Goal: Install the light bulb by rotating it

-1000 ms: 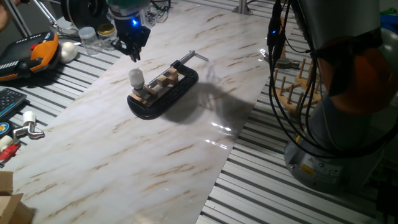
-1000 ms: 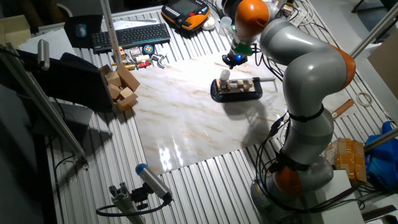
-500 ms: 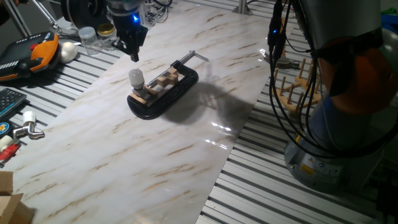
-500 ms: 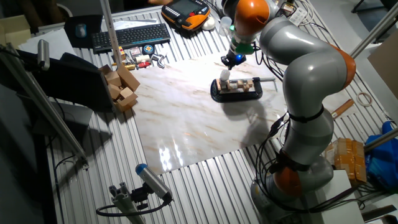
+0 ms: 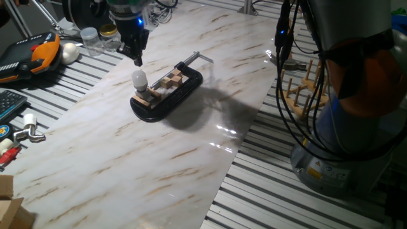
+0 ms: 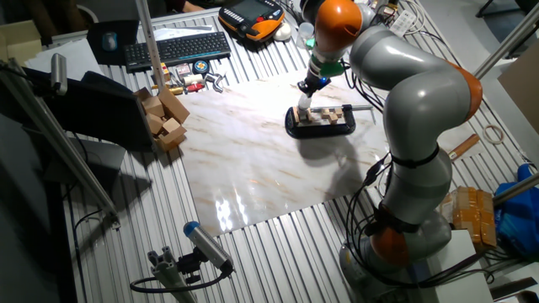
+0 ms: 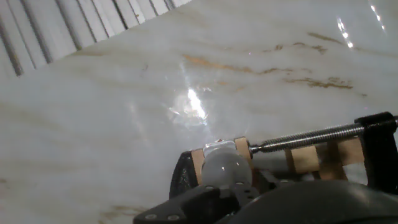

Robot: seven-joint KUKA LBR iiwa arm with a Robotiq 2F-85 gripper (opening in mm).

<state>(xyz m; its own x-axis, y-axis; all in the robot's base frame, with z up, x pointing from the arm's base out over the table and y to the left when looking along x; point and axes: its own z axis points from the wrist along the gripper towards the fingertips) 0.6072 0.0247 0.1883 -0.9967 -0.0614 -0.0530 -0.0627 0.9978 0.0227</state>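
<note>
Marble-patterned board (image 5: 191, 146) is lying across a slatted metal table (image 5: 267, 184), and you are working near its far end. On the board a black clamp (image 5: 166, 95) is gripping a few small wooden blocks (image 5: 166, 83), its threaded screw (image 7: 311, 135) running out to one side. At the end of the clamp farthest from your arm's base, the light bulb (image 5: 139, 79) is standing upright, its white frosted globe on top and its base seated down among the blocks; whether it is threaded in fully cannot be told. Your gripper (image 5: 135, 52) is hanging just above and slightly behind the bulb, apart from it, fingers pointing down. In both fixed views the fingers are looking close together, yet they are too small and dark to judge, so I cannot tell whether they are spread or pressed together. The hand view is looking down past the dark fingertips onto the bulb (image 7: 225, 168), which is sitting at the bottom of the frame. Off the board, an orange and black pendant (image 5: 35, 54) and a keyboard (image 6: 177, 48) are resting on the table. As a judgement, the bulb is sitting in place but nothing is grasping it, so what is left for you is making sure the fingers are open, descending, closing on the globe and rotating it.
</note>
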